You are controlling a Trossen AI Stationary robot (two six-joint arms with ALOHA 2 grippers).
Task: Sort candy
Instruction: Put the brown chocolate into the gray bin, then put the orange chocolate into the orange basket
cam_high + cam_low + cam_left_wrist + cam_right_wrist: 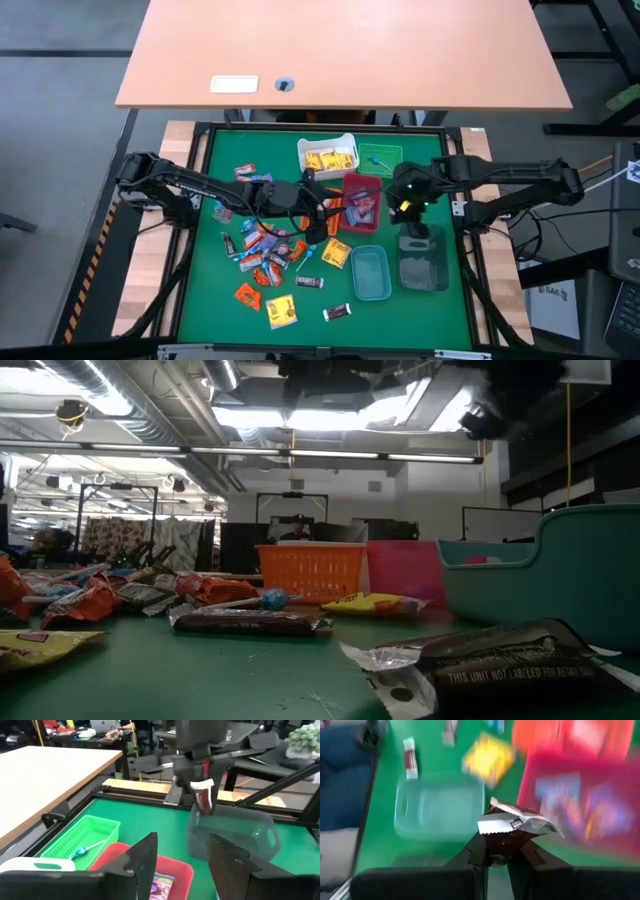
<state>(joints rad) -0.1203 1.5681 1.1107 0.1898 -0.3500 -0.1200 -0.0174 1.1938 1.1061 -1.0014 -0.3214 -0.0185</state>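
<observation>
Many wrapped candy pieces [270,250] lie on the green mat's left half. More candy shows in the white bin [327,155] and the red bin [360,195]. My right gripper [407,212] hangs between the red bin and the clear bin [422,262], shut on a dark brown candy [204,796]. My left gripper [182,865] hovers open over the red bin's [155,872] left side with nothing between its fingers. The low view shows candy [480,660] close up, but neither gripper clearly. My right gripper pinches the dark brown candy between its two fingers [477,851], which have the brown part [500,839] of the wrapper. The fingers slant down from above. The candy sticks out beside the fingertips with a silvery crimped end [517,824], lifted clear, close over the clear bin [232,835].
A green bin [380,155] holding a blue lollipop [80,852] stands at the far side next to the white bin. A light blue bin [370,272] sits left of the clear one. A wooden table [340,50] stands beyond the mat. Bare mat lies along the near edge.
</observation>
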